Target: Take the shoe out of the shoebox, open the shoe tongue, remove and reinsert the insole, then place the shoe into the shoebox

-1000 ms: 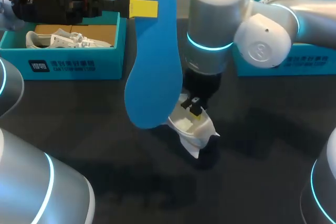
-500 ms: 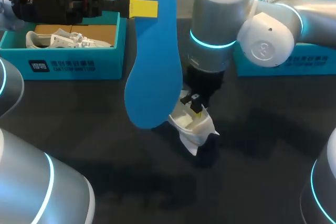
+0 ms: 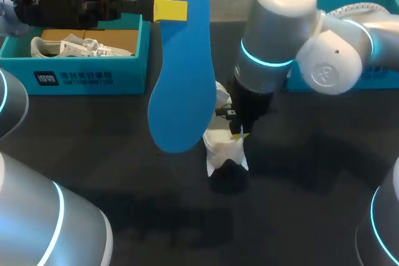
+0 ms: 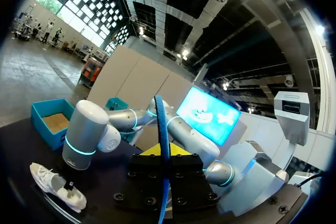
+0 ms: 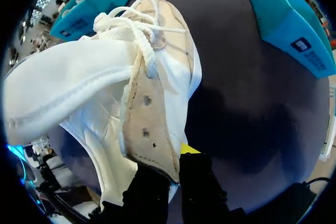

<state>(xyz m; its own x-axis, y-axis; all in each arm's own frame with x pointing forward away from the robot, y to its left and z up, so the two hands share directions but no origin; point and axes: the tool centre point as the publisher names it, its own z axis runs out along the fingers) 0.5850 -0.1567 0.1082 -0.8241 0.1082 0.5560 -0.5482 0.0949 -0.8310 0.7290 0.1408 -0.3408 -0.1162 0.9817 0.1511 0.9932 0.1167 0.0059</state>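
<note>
Left gripper (image 3: pixel 169 9) clamped on blue insole (image 3: pixel 181 85), held aloft. Right gripper (image 3: pixel 237 133) pinching shoe (image 3: pixel 224 149) by eyelet flap (image 5: pixel 149 129), mid-table (image 3: pixel 124 154).

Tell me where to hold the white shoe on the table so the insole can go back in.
Grip the tan eyelet strip beside the opening of the shoe, coming from above, much as the right end effector does now. That strip is a thin, upstanding edge, and pulling it should keep the mouth wide for the insole hanging from the left end effector.
</note>
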